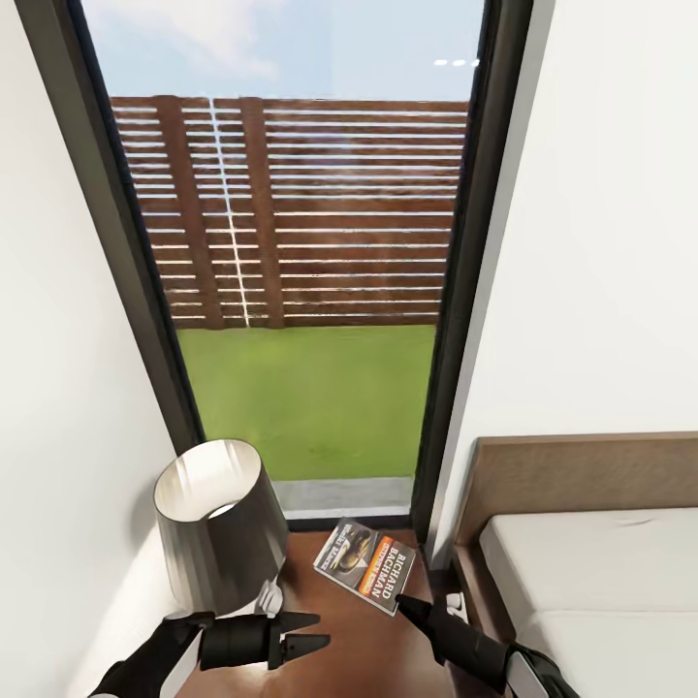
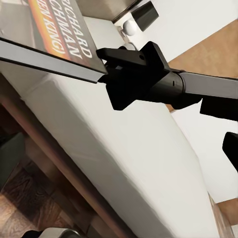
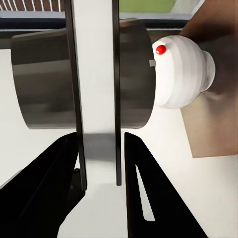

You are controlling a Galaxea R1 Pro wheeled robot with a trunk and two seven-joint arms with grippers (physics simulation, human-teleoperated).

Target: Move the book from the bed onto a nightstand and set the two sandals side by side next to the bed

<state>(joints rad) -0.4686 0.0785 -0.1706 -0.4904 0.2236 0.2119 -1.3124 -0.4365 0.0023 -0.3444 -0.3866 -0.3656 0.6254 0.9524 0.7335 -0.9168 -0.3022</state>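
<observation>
My right gripper (image 1: 405, 606) is shut on the near edge of the book (image 1: 366, 564), a thick hardcover with an orange-and-black title band. It holds the book over the dark reddish-brown nightstand (image 1: 339, 635), beside the lamp. In the right wrist view the book (image 3: 96, 99) stands edge-on between the two fingers. The left wrist view looks at the right gripper (image 2: 106, 69) gripping the book (image 2: 49, 34) from the side. My left gripper (image 1: 308, 630) hovers open over the nightstand's near left part, fingers pointing at the book. The bed (image 1: 601, 582) lies to the right. The two sandals are out of view.
A grey-shaded lamp (image 1: 218, 523) with a white round base (image 3: 181, 74) takes up the nightstand's left half. A tall window (image 1: 310, 291) is straight ahead, with white walls on both sides. The brown headboard (image 1: 582, 475) rises at the right.
</observation>
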